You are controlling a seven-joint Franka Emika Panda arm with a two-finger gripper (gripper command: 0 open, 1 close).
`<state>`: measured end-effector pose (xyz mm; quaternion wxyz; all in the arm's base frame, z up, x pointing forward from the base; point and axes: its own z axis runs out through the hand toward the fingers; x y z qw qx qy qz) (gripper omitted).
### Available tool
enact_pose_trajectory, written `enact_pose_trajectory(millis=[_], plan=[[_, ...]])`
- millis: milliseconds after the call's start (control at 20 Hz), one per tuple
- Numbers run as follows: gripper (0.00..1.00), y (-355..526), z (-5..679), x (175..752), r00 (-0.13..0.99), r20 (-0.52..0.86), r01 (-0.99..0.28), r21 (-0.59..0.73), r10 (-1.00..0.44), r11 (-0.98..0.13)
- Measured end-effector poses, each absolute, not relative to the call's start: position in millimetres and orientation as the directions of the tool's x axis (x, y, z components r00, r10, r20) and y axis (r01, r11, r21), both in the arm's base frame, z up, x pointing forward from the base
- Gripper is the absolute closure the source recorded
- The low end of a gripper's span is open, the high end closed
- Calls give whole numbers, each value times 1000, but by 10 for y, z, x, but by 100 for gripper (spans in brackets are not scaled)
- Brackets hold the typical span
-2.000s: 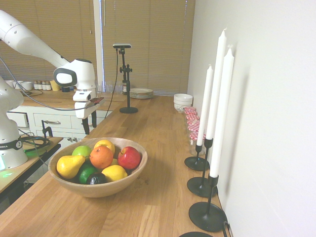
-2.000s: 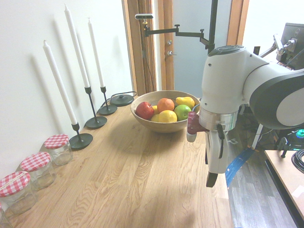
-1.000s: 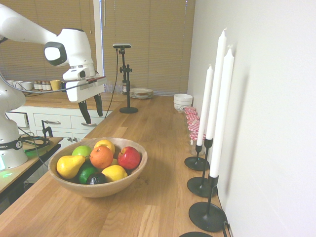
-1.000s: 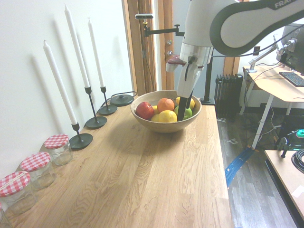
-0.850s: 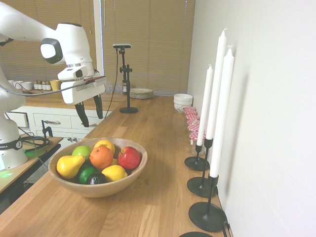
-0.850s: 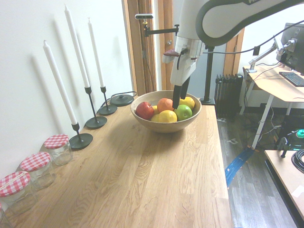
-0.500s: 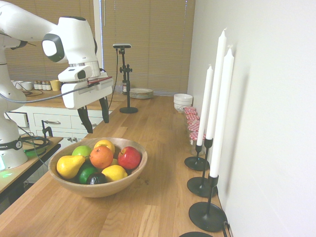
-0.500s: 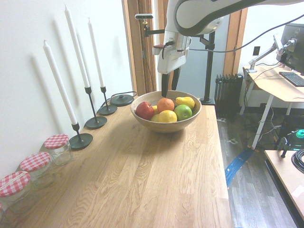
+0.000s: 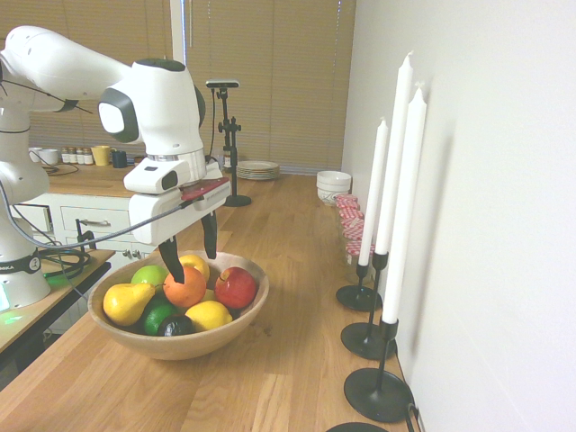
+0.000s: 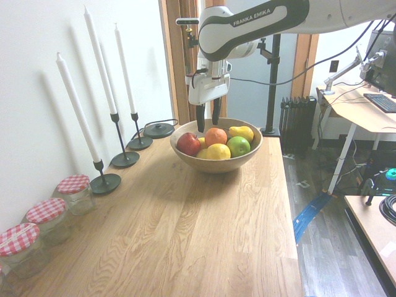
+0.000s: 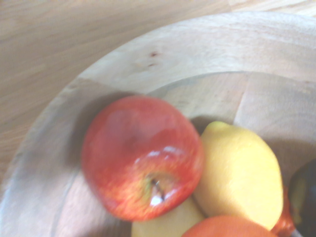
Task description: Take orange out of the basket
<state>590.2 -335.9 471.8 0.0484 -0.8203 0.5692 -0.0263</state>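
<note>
Moved since the earlier frames: one two-finger gripper (image 9: 194,268), brought forward from beyond the wooden bowl (image 9: 180,349) to a place above the far part of it, fingertips low over the fruit. Fruit and bowl unchanged.

Claw: jaws wide apart, nothing between them.

Item sought: one orange (image 9: 186,291), inside the bowl, near its middle, high on the heap; in the wrist view only a slice shows at the edge.

Neighbours, all in the bowl: one red apple (image 9: 236,288), between the orange and the bowl's rim; one lemon (image 9: 209,315), towards the bowl's near wall; one yellow pear (image 9: 126,303), by the bowl's opposite side from the apple.

Step in hand, as judged: lining up for the grasp. You would do well to centre the fingers over the orange before going lower, as the apple fills more of your wrist view. Turn them so each tip finds a gap, descend past the orange's widest part, close gently, then lift straight up until clear of the bowl's rim
</note>
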Motion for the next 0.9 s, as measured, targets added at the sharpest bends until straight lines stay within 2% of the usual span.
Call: enact_pose_trajectory(millis=[250,300,900], plan=[[0,-3364,4557,5939,351,-29,-933,-91,-936,-347],[100,-3364,4533,5944,351,-31,-934,-88,-936,-348],[100,-3362,4496,5951,351,-30,-934,-88,-936,-348]])
